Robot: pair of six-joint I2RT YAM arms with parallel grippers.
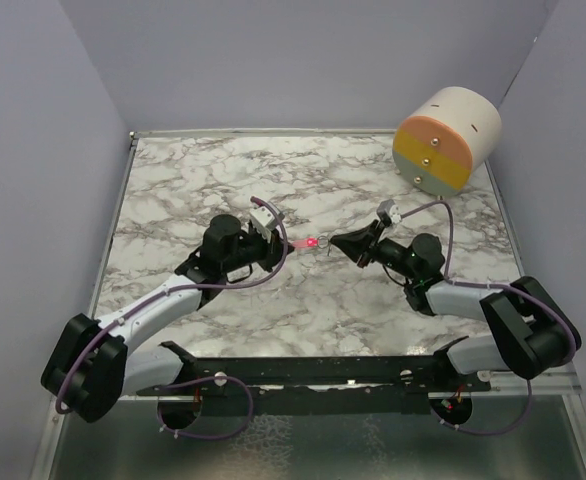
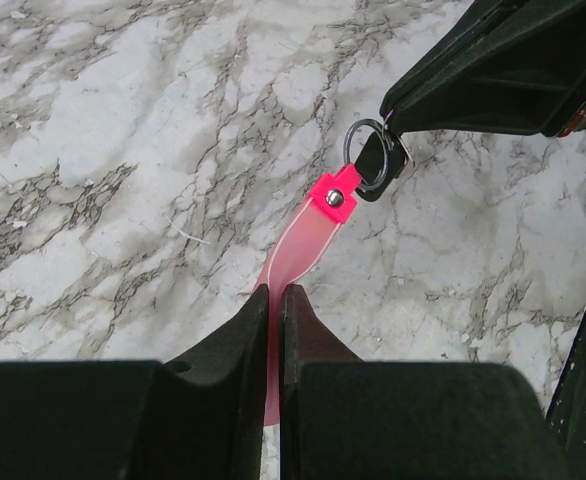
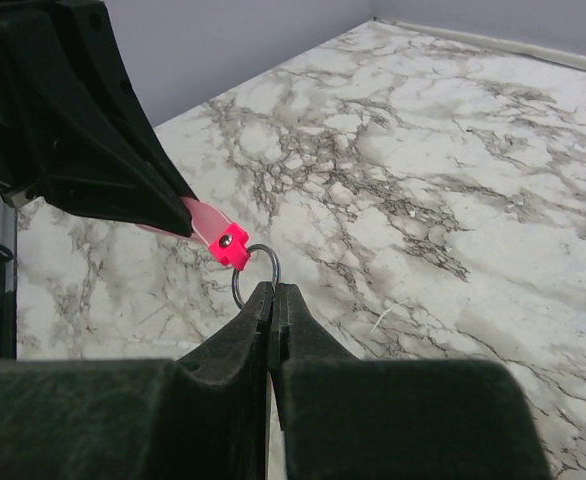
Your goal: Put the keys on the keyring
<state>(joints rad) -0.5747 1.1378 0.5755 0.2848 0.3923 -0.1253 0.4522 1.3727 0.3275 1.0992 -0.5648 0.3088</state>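
Closest to the overhead camera, a black rail is running along the near edge of the marble table, with both arm bases standing on it.

Left side: the left arm is reaching in toward the middle of the table, and the left gripper is pointing to the right. Its jaws are nearly pressed together and are pinching the keyring by the pale, translucent tail of its pink strip. The strip is running out from those jaws toward the right arm. Its bright pink end, fixed with a small silver rivet, is carrying the thin metal ring.

Centre: the ring is sitting against the tips of the right gripper. The key is showing in the left wrist view as a small dark piece at those tips, overlapping the ring. Whether it is passing through the ring cannot be told.

Right side: the right jaws are pressed together and, judged from the left wrist view, are gripping the key. In the right wrist's own view the key is hidden between them.

Far right: a cream drum is lying on its side by the far corner, well apart from both arms. Its banded face of orange, yellow and green, with small knobs, is turning toward the arms.
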